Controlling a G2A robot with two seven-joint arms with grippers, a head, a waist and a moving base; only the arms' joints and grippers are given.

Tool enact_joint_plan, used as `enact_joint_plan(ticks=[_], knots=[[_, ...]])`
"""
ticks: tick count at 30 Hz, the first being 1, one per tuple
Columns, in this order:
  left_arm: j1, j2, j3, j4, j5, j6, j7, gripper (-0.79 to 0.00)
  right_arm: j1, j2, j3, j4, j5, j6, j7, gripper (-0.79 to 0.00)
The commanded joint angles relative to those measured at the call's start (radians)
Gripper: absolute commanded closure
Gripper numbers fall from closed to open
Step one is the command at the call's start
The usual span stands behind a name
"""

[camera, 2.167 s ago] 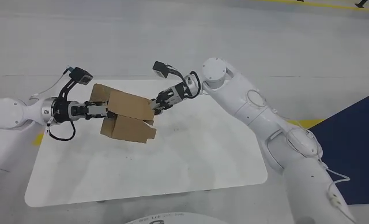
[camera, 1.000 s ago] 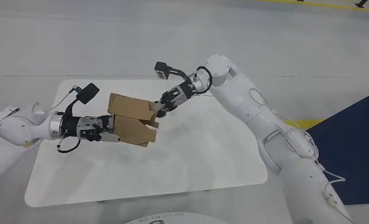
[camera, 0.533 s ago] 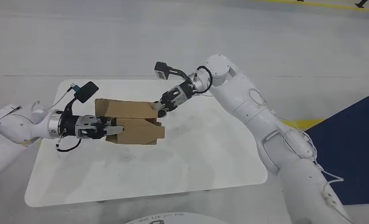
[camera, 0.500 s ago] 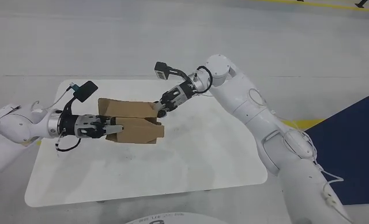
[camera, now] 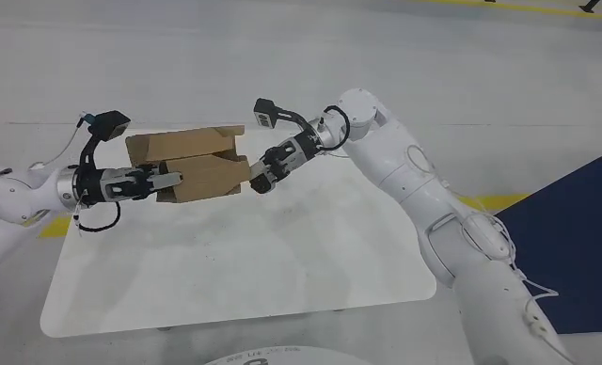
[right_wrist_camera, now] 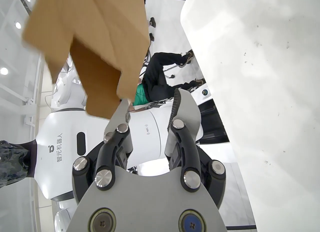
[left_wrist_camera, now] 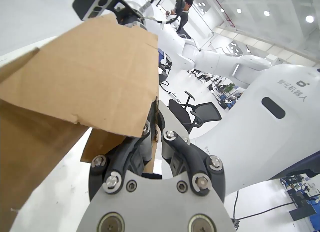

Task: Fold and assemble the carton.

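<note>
Two claws sit at the ends of one brown carton [camera: 188, 165], over the far-left part of the white surface [camera: 282, 261].

Left end: the left claw [camera: 167, 182] comes in from the left edge and meets the carton's left end. In the left wrist view the left claw [left_wrist_camera: 155, 115] is pinched together on a thin cardboard edge of the carton [left_wrist_camera: 82, 72], and the cut edge is sandwiched between the fingers [left_wrist_camera: 172, 122]. A broad panel spreads over that claw.

Middle: the carton lies with its long side running left to right. From above it shows two long panels, a narrower one on the far side and a wider one on the near side, with a dark gap between them toward the right end. The flaps are loose and it is not squared up or closed. It looks lifted off the surface, carried by the left claw.

Right end: the right claw [camera: 254, 183] is at the carton's near-right corner. In the right wrist view the right claw [right_wrist_camera: 151, 97] has its jaws apart with nothing in the gap. A flap corner of the carton [right_wrist_camera: 100, 17] meets the tip of one finger [right_wrist_camera: 122, 115]. The surface [right_wrist_camera: 250, 42] lies beside it.

Far right: a dark blue floor mat [camera: 569, 224] and a yellow floor stripe [camera: 499, 199].
</note>
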Motion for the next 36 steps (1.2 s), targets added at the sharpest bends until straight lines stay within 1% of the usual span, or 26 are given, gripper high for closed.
enact_joint_plan(ticks=[1,4,6,10,14,20,22,25,31,34,36], knots=[[0.009,-0.006,-0.007,0.009,0.012,0.013,0.015,0.000,-0.006,0.001,0.013,-0.002,0.020,-0.008,0.000,-0.785],[0.016,-0.011,-0.022,0.023,0.048,0.031,0.037,0.000,-0.017,0.006,0.035,-0.006,0.047,-0.023,0.000,-0.785],[0.018,-0.013,-0.038,0.030,0.110,0.061,0.067,0.000,-0.023,0.008,0.043,-0.011,0.060,-0.029,0.000,-0.785],[0.038,-0.014,-0.061,-0.006,0.235,0.134,0.125,0.000,-0.023,0.008,0.043,-0.011,0.060,-0.029,0.000,-0.785],[0.062,-0.012,-0.078,-0.048,0.335,0.171,0.137,0.000,-0.023,0.008,0.043,-0.011,0.060,-0.029,0.000,-0.785],[0.100,-0.009,-0.099,-0.109,0.516,0.184,0.140,0.000,-0.065,0.011,0.093,-0.044,0.076,-0.054,-0.159,-0.785],[0.113,-0.007,-0.102,-0.132,0.561,0.181,0.129,0.000,-0.073,0.010,0.096,-0.060,0.056,-0.057,-0.211,-0.785],[0.127,-0.006,-0.111,-0.166,0.621,0.201,0.125,0.000,-0.081,0.001,0.075,-0.094,0.006,-0.044,-0.283,-0.785],[0.158,-0.005,-0.133,-0.225,0.700,0.227,0.145,0.000,-0.074,-0.028,0.018,-0.103,-0.062,0.007,-0.371,-0.785],[0.175,-0.001,-0.150,-0.244,0.717,0.225,0.155,0.000,-0.054,-0.046,-0.015,-0.082,-0.089,0.071,-0.396,-0.785],[0.185,0.001,-0.163,-0.253,0.725,0.224,0.158,0.000,-0.042,-0.061,-0.040,-0.074,-0.097,0.096,-0.398,-0.785]])
